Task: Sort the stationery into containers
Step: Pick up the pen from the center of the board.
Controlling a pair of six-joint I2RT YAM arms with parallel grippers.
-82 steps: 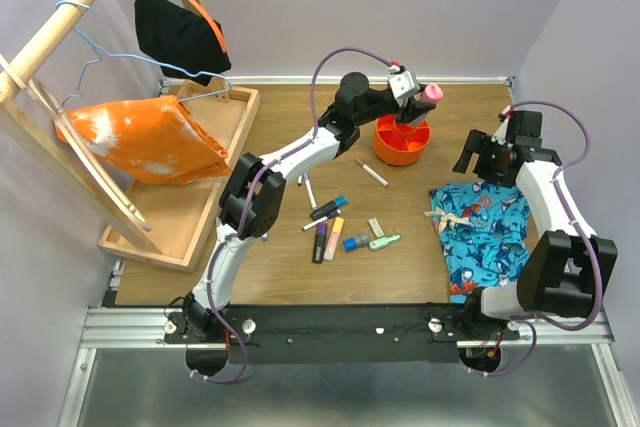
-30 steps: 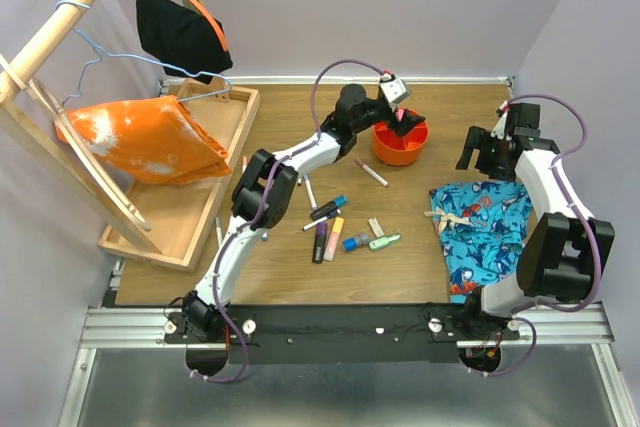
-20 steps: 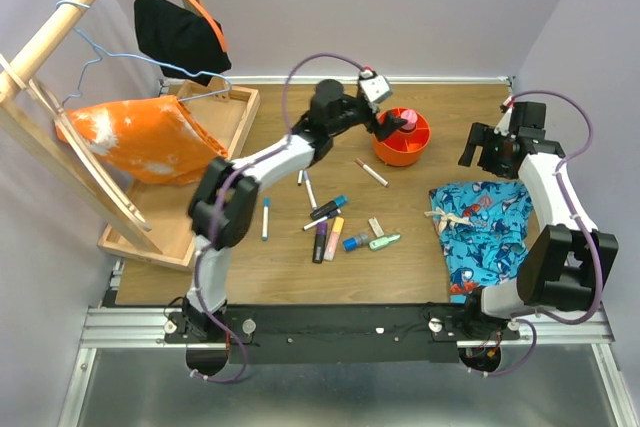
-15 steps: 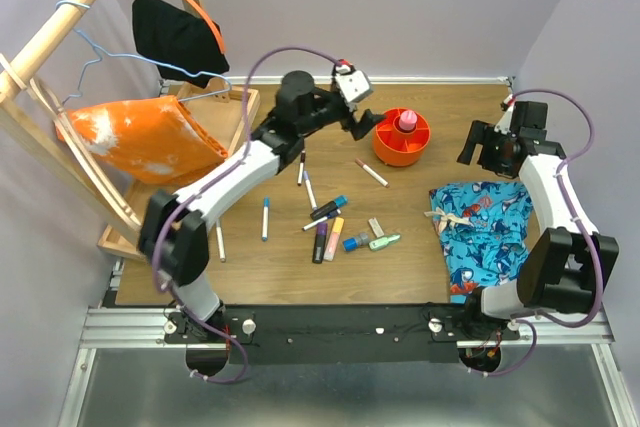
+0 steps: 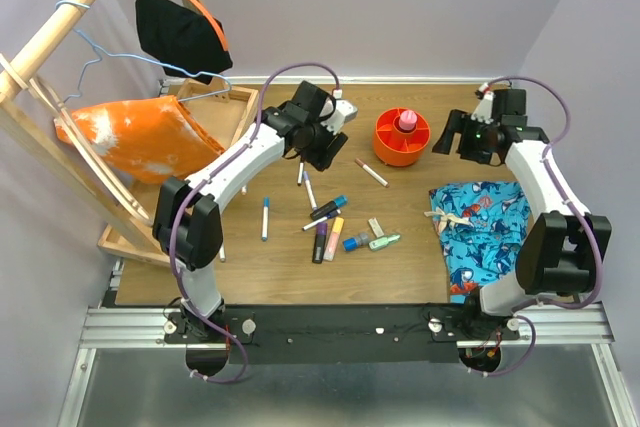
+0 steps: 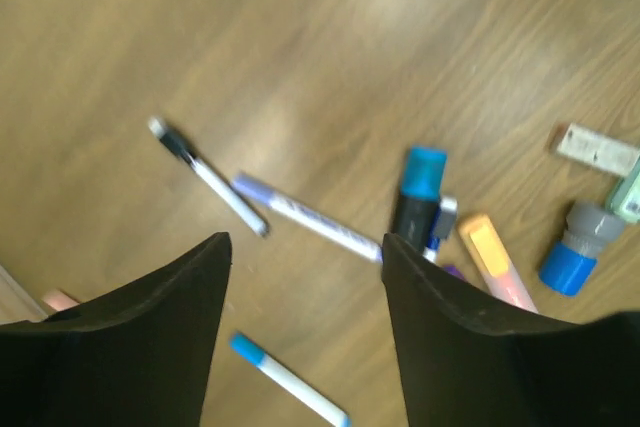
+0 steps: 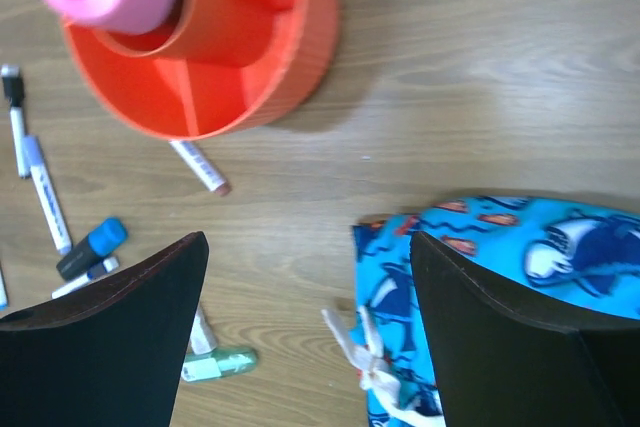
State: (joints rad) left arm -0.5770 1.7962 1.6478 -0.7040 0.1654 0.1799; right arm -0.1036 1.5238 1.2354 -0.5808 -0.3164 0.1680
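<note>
The orange-red pot [image 5: 402,142] stands at the back of the table with a pink marker [image 5: 406,124] upright in it. Loose stationery lies mid-table: a red-capped pen [image 5: 371,173], a black-capped pen [image 5: 300,172], a blue-capped pen [image 5: 265,218], a blue-and-black marker [image 5: 328,208], purple [image 5: 320,242], orange [image 5: 334,237], blue [image 5: 355,241] and green [image 5: 384,241] markers, and an eraser [image 5: 376,227]. My left gripper [image 5: 325,142] hovers open and empty over the pens [image 6: 310,219]. My right gripper [image 5: 447,134] is open just right of the pot [image 7: 250,67].
A light-wood tray [image 5: 235,117] and a wooden rack with hangers, an orange cloth [image 5: 150,142] and a black cloth [image 5: 180,37] fill the left side. A blue patterned cloth [image 5: 485,232] lies at the right. Another pen [image 5: 221,247] lies near the tray.
The left gripper left the pink marker in the pot, swung away to the left and came over the pens. The right gripper moved left toward the pot.
</note>
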